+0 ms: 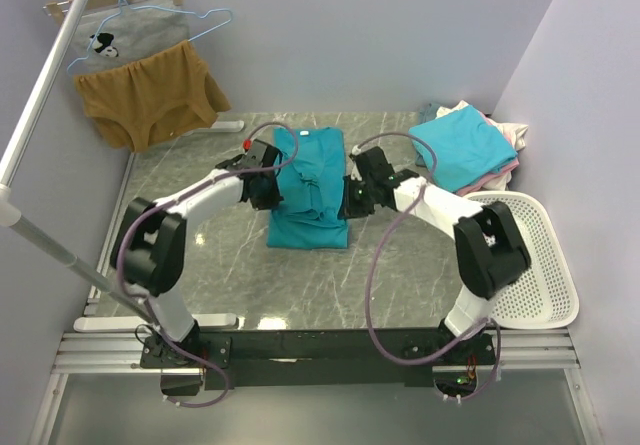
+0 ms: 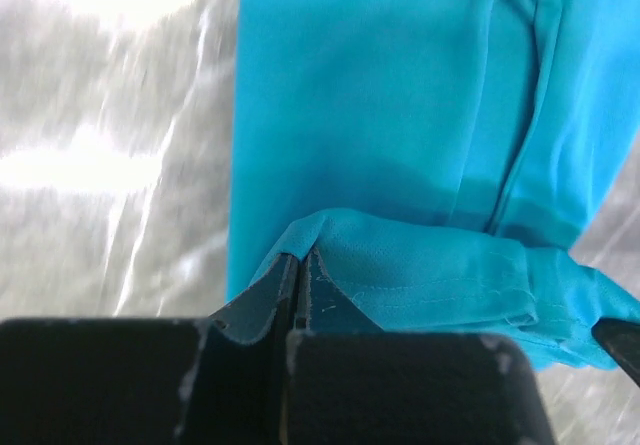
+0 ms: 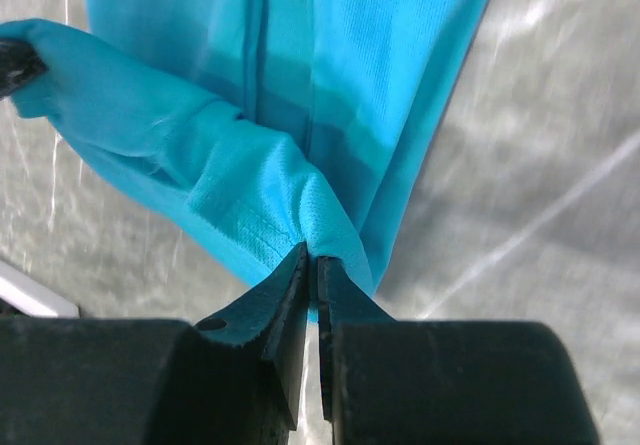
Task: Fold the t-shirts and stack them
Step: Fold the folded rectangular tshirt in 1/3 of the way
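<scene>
Marbled grey desk [image 1: 230,265] holds a white tray [image 1: 540,265] right of the right fingers [image 3: 312,262]. These fingers and the left fingers [image 2: 297,261] each pinch opposite edges of the teal t-shirt [image 1: 308,175] between them. A turquoise-topped stack of t-shirts [image 1: 465,150] lies beyond the tray, on the desk.

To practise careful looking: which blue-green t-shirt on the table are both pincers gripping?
The darker teal t-shirt, lying centrally; the lighter turquoise t-shirt sits ungripped atop the pile at the far right.

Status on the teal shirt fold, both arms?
Left gripper shut on teal t-shirt, left edge. Right gripper shut on right edge. Folded turquoise t-shirt sits apart, far right.
</scene>
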Robot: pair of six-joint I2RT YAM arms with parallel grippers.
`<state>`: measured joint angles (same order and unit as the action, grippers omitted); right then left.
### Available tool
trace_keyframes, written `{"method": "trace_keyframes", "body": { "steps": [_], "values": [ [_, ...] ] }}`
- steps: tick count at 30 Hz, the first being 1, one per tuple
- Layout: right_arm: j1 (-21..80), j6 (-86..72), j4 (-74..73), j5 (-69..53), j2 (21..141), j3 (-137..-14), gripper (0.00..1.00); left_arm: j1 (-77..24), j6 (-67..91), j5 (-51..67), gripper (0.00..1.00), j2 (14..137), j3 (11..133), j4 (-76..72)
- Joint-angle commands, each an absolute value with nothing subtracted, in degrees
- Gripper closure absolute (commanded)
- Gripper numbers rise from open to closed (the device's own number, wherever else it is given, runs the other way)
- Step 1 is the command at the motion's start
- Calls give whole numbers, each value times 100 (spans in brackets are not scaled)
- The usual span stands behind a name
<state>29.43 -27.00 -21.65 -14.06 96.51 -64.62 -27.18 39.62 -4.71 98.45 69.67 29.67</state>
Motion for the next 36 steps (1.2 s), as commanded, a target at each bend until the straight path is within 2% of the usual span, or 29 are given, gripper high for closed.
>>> {"method": "trace_keyframes", "body": {
  "steps": [1, 2, 6, 9, 11, 12, 13, 15, 17, 18, 20, 21, 22, 25, 31, 36],
  "values": [
    [2690, -2224, -2294, -1661, 10238, -7293, 86, -2540, 3595, -159, 99, 10527, 7584, 2769],
    [2646, -2206, -2320, -1661, 10352, -7417, 85, -2514, 3595, -184, 99, 10642, 7646, 2795],
    [2470, -2135, -2461, -1556, 10968, -7971, 55, -2339, 3525, -210, 99, 10968, 7866, 2865],
    [2277, -2118, -2198, -1626, 10995, -8059, 52, -2277, 3577, -884, 99, 10916, 7805, 2856],
    [2189, -2109, -2075, -1486, 10751, -7998, 52, -2250, 3604, -1168, 85, 10592, 7708, 2751],
    [2180, -2101, -2039, -1346, 10636, -7955, 51, -2224, 3604, -1265, 71, 10469, 7665, 2734],
    [2162, -2101, -1961, -1327, 10513, -7815, 50, -2215, 3534, -1292, 63, 10233, 7655, 2690],
    [2162, -2092, -1908, -1458, 10188, -7682, 49, -2215, 3533, -1240, 63, 9986, 7586, 2637],
    [2162, -2127, -1881, -1677, 9959, -7480, 48, -2224, 3533, -941, 51, 9651, 7497, 2532],
    [2180, -2170, -1898, -1792, 9915, -7445, 48, -2224, 3533, -836, 51, 9555, 7410, 2514],
    [2223, -2223, -1960, -2082, 9827, -7330, 48, -2224, 3454, -318, 59, 9370, 7357, 2479],
    [2328, -2258, -1986, -2127, 9800, -7252, 48, -2224, 3437, -99, 64, 9326, 7287, 2496],
    [2381, -2259, -1986, -2162, 9765, -7207, 48, -2232, 3428, 77, 75, 9256, 7243, 2505],
    [2654, -2303, -2048, -2127, 9703, -7111, 48, -2259, 3454, 790, 86, 9168, 6962, 2496],
    [3005, -2540, -1846, -2092, 9826, -6917, 48, -2382, 3603, 1099, 87, 9097, 6188, 2110],
    [3059, -2558, -1784, -2031, 10098, -7013, 48, -2399, 3621, 1116, 89, 9334, 6117, 1916]
  ]
}}
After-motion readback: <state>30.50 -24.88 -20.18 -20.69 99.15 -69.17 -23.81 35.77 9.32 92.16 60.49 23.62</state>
